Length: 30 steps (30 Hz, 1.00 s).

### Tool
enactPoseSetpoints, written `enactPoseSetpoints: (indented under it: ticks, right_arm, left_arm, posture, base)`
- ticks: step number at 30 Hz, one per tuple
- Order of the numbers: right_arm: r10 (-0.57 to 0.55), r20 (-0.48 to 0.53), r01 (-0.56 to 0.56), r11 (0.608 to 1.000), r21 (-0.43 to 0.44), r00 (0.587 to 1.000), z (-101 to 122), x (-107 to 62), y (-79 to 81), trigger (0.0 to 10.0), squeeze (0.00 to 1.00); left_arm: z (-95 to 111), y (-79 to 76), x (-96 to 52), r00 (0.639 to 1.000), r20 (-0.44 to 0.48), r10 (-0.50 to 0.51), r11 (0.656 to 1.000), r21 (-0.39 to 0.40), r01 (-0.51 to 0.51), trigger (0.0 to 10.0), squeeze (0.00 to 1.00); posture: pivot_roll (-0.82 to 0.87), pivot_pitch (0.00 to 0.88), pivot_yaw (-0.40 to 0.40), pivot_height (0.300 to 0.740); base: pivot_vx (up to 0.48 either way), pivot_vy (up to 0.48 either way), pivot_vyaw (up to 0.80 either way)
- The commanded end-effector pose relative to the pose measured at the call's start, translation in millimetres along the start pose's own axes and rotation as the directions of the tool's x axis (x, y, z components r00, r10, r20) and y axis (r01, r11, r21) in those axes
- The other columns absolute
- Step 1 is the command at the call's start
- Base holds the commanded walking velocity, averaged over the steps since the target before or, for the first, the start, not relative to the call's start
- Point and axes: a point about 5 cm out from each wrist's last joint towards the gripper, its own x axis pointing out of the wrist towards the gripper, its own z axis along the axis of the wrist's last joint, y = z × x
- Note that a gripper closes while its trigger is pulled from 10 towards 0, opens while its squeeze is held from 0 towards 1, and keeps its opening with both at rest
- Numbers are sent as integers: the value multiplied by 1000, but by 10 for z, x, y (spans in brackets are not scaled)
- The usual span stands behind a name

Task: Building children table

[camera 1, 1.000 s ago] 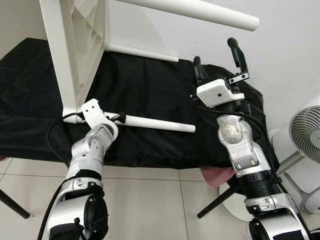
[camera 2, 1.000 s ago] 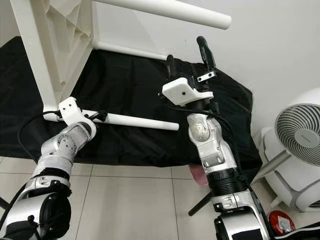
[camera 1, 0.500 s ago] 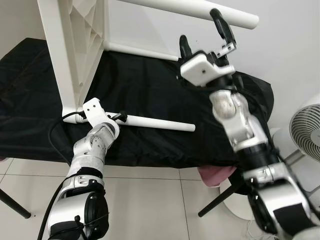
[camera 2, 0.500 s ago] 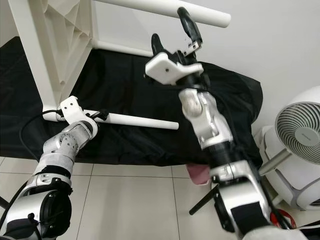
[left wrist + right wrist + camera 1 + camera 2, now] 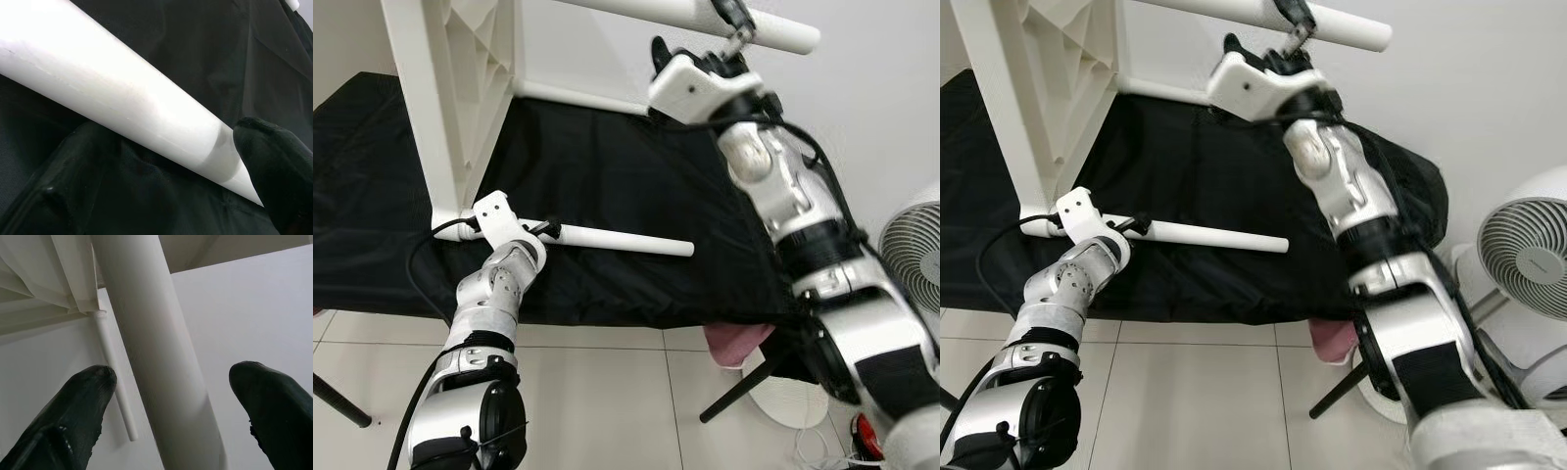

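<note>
Left eye view: right gripper (image 5: 700, 29) has risen since a second ago, fingers now spread either side of top leg (image 5: 705, 17); left gripper (image 5: 543, 231) closed on lower leg (image 5: 622, 240) of tipped white table (image 5: 460, 88) over black cloth (image 5: 607, 176); right wrist view: fingers (image 5: 73, 416) wide, leg between, untouched.

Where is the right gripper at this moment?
Up high, the right gripper is open around the top white table leg, near the white wall.
</note>
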Motion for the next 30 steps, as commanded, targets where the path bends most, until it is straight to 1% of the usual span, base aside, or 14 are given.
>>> enactPoseSetpoints:
  ticks: [1,2,5,9,10,11,12,16,19,21,24,28,29,30]
  right_arm:
    - [45,-4,-45,999,-22,999,-21,29,44,10000,0]
    - [45,-4,-45,999,-22,999,-21,29,44,10000,0]
    - [79,12,-79,996,-47,997,25,145,44,10000,0]
    - [98,13,-97,993,-61,995,47,197,44,10000,0]
    - [104,10,-103,992,-71,995,56,230,35,7608,0]
    - [114,9,-113,990,-83,993,65,257,26,392,0]
    - [120,7,-119,989,-90,993,71,277,17,0,0]
    - [128,10,-127,987,-102,992,77,298,6,0,0]
    - [118,12,-115,984,-134,993,84,345,-50,0,0]
    - [112,12,-109,985,-136,994,84,357,-69,0,0]
    - [103,15,-100,986,-132,995,83,367,-97,0,0]
    - [63,6,-62,992,-107,998,46,367,-183,0,0]
    - [63,6,-62,992,-107,998,46,367,-183,0,0]
    - [38,-2,-38,996,-86,999,17,357,-236,0,0]
  left_arm:
    - [-37,-47,-8,1000,-6,-12,1000,-1,12,10000,0]
    - [-37,-47,-8,1000,-6,-12,1000,-1,12,10000,0]
    - [-49,-59,-13,1000,-6,-13,1000,-2,13,10000,0]
    - [-55,-64,-14,1000,-7,-14,1000,-3,14,10000,0]
    - [-59,-66,-15,1000,-8,-15,1000,-4,15,10000,0]
    - [-62,-70,-15,1000,-9,-15,1000,-6,15,10000,0]
    - [-64,-73,-15,1000,-9,-15,1000,-7,15,10000,0]
    - [-69,-80,-17,1000,-11,-17,1000,-9,17,10000,0]
    - [-92,-92,-17,1000,-23,-21,999,-27,20,10000,0]
    - [-96,-93,-17,999,-24,-22,999,-35,21,10000,0]
    - [-97,-98,-12,999,-28,-24,998,-56,23,10000,0]
    - [-56,-107,4,1000,-16,-16,998,-68,15,10000,0]
    - [-56,-107,4,1000,-16,-16,998,-68,15,10000,0]
    - [-24,-108,20,1000,-6,-11,996,-87,11,10000,0]
  posture:
    - [38,0,-128,740]
    - [38,0,-128,740]
    - [36,0,-129,740]
    - [37,0,-130,740]
    - [37,0,-130,740]
    - [36,0,-130,740]
    - [36,0,-130,740]
    - [34,0,-131,740]
    - [28,0,-130,740]
    - [27,0,-131,740]
    - [23,0,-129,740]
    - [19,0,-127,740]
    - [19,0,-127,740]
    - [17,0,-127,740]
  base:
    - [0,0,0]
    - [0,0,0]
    - [0,0,0]
    - [0,0,0]
    - [0,0,0]
    - [0,0,0]
    - [0,0,0]
    - [0,0,0]
    - [0,0,0]
    - [0,0,0]
    - [0,0,0]
    - [0,0,0]
    - [0,0,0]
    - [0,0,0]
